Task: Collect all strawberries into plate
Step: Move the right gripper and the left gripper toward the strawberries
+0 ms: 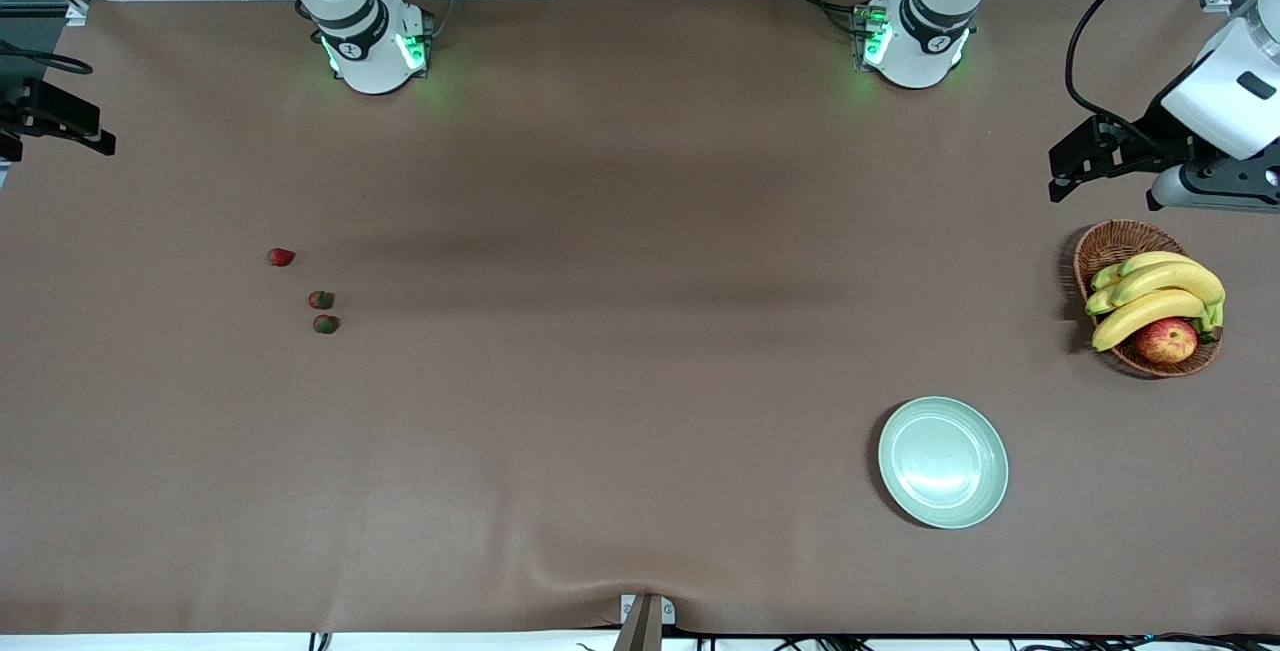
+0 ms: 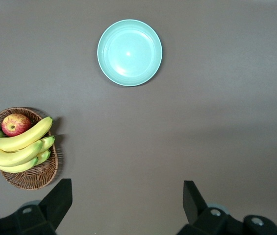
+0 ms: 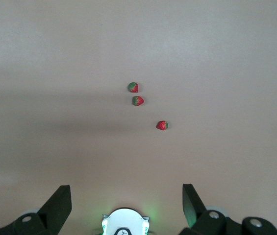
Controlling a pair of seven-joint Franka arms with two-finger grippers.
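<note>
Three strawberries (image 1: 281,257) (image 1: 321,300) (image 1: 326,324) lie loosely clustered at middle left of the front view, toward the right arm's end of the table, two nearly touching. The mint-green plate (image 1: 943,462) sits bare at lower right, nearer the front camera than the wicker basket (image 1: 1112,245) (bananas (image 1: 1160,293) and an apple (image 1: 1166,340) inside). The left gripper (image 2: 127,205) hangs wide open, holding nothing, near the basket; the right gripper (image 3: 127,205), equally open and unladen, waits high up at the far left edge of the front view.
</note>
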